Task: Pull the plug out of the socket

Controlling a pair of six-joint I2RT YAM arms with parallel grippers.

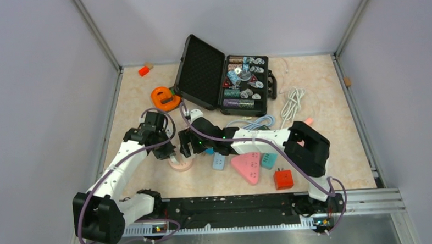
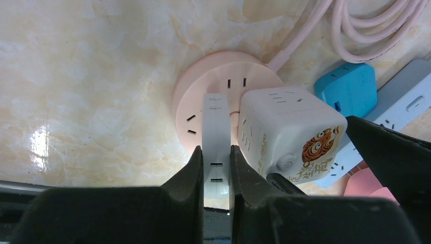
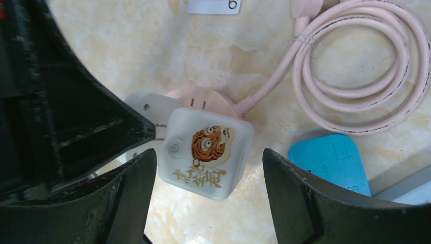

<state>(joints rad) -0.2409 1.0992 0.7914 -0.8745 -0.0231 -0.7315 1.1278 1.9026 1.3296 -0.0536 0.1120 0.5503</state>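
Grey walls around a marbled tabletop. Left of centre, near: a round pink socket lying flat. Standing on it, a white cube, tiger face toward the right arm, and a flat white plug, long axis running from socket middle out over the rim. Left fingers clamped on the plug's outer end. Right fingers wide apart astride the cube, not touching it.

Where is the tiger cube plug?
In the right wrist view, the cube plug sits on the pink socket, flanked by the right end effector.
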